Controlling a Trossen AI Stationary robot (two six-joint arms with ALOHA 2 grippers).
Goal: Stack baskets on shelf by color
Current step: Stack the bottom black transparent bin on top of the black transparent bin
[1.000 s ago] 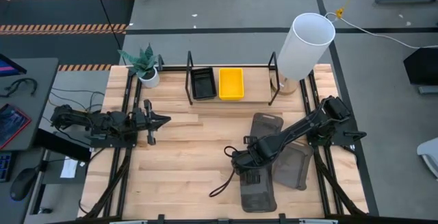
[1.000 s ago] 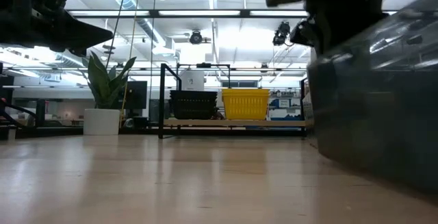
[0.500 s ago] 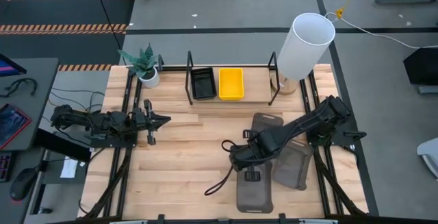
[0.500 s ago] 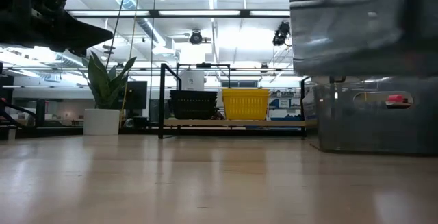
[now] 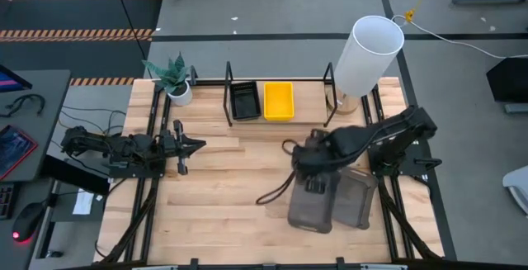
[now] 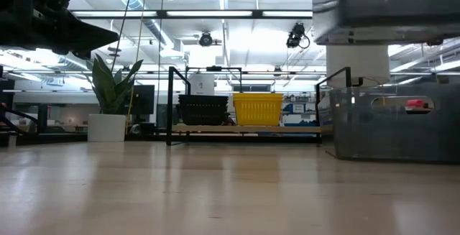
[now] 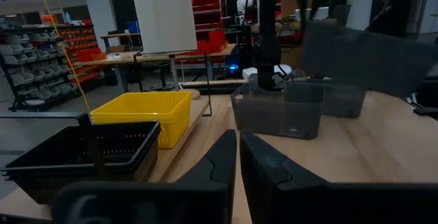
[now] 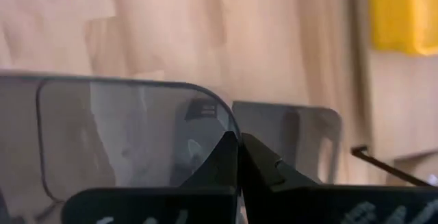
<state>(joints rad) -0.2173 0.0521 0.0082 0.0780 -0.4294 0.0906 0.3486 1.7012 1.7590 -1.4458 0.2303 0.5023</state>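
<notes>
Aloft over the wooden desk (image 5: 223,187), the right gripper (image 5: 314,184) pinches a large dark grey rounded basket (image 5: 312,208), long axis pointing toward the black metal-rod shelf (image 5: 280,80) beyond it; the left gripper (image 5: 191,145), pressed together, waits farther off.

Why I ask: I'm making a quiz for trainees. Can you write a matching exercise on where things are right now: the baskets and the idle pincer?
Things:
1. black basket
2. yellow basket
3. grey basket
4. left pincer

Places or states:
a. raised off the table, its rim pinched in the right pincer
b. on the shelf, on the side towards the white cylinder
c. on the shelf, on the side towards the plant
d. shut and empty over the table's left part

Pairs: 1-c, 2-b, 3-a, 4-d
</notes>
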